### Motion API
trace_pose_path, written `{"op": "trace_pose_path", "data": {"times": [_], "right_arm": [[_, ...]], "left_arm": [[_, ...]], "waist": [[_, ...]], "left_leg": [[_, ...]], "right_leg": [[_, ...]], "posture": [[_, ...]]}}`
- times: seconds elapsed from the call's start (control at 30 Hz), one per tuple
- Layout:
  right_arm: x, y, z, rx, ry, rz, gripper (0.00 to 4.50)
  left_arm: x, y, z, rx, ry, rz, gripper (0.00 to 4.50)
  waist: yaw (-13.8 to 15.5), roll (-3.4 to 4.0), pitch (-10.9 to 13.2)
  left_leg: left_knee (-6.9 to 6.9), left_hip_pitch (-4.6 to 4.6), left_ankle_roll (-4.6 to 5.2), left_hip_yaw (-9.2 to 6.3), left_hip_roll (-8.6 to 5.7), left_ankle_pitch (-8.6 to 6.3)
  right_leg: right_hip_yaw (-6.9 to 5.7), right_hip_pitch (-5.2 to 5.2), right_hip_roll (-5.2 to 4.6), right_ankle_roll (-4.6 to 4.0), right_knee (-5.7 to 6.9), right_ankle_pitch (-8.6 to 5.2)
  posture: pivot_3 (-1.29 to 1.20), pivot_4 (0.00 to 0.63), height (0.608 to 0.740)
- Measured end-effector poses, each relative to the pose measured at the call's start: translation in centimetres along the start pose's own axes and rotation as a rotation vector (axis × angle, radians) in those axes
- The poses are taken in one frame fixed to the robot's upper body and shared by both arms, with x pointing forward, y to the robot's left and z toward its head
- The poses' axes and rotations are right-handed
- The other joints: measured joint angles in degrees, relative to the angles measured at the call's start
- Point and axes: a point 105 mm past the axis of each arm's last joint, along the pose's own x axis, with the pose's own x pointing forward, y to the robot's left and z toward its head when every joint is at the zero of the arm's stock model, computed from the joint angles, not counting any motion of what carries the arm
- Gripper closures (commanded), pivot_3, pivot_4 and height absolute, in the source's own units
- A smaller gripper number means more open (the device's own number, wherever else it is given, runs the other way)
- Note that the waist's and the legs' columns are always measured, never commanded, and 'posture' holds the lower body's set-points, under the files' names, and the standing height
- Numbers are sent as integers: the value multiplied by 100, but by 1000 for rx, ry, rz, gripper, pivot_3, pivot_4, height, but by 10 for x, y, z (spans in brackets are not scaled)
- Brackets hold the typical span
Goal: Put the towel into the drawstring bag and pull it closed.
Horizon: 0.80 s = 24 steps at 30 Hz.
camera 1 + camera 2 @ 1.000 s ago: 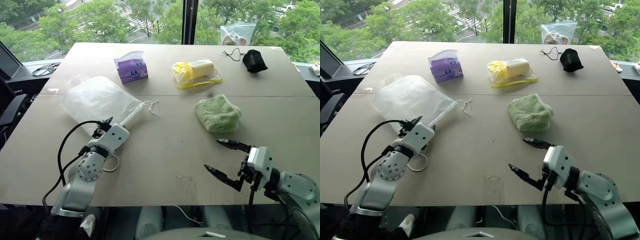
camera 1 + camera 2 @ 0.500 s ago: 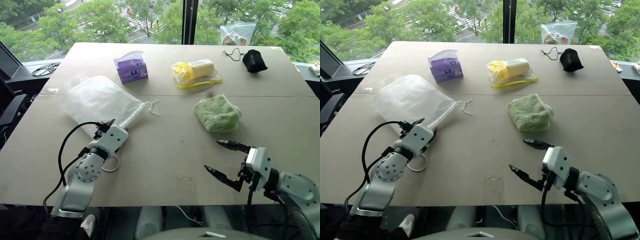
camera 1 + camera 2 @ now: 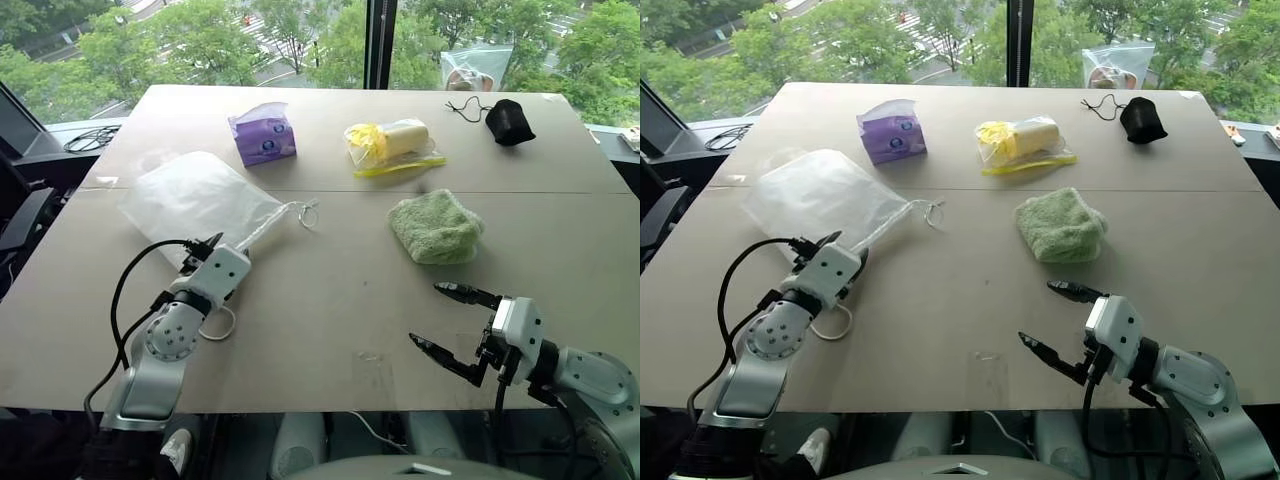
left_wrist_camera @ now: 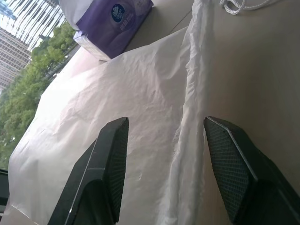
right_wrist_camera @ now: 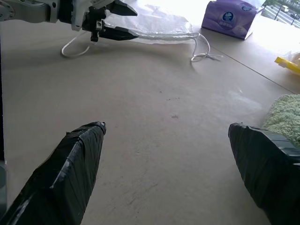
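Near surface [image 3: 330, 290] left edge: drawstring bag [image 3: 195, 200], flat; left tool [image 4: 164, 154] spread astride its hem. Centre-right: towel [image 3: 436, 227]. Front edge: right tool [image 3: 448, 320] spread, empty.

A broad tan table [image 3: 330, 300] takes up most of the floor space here, its top made of two panels with a seam [image 3: 520, 192] running across the middle from 9 to 3 o'clock. Beyond its far edge, at 12 o'clock, stands a tall window [image 3: 200, 40] with a dark upright post [image 3: 377, 45] splitting the glass. Daylight pours in through it, soft and even. Outside are thick green trees [image 3: 130, 50] and a bit of street [image 3: 262, 30] below; off toward 10 o'clock, high-rise buildings [image 4: 18, 33] rise above the foliage. At 9 o'clock a dark ledge [image 3: 60, 135] holds a coil of black cable [image 3: 92, 138].
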Motion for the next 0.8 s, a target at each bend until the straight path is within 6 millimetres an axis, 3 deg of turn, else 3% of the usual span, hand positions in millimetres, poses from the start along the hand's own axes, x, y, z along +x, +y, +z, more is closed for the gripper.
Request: {"op": "trace_pose_path", "data": {"times": [0.8], "right_arm": [[0,1,0,1,2,5,0]], "left_arm": [[6,-5,-4,-24,20,-24,1919]], "waist": [[-2,-1,0]], "left_leg": [[2,1,0,1,0,0]], "right_leg": [[1,0,2,1,1,0]], "posture": [[0,150,740]]}}
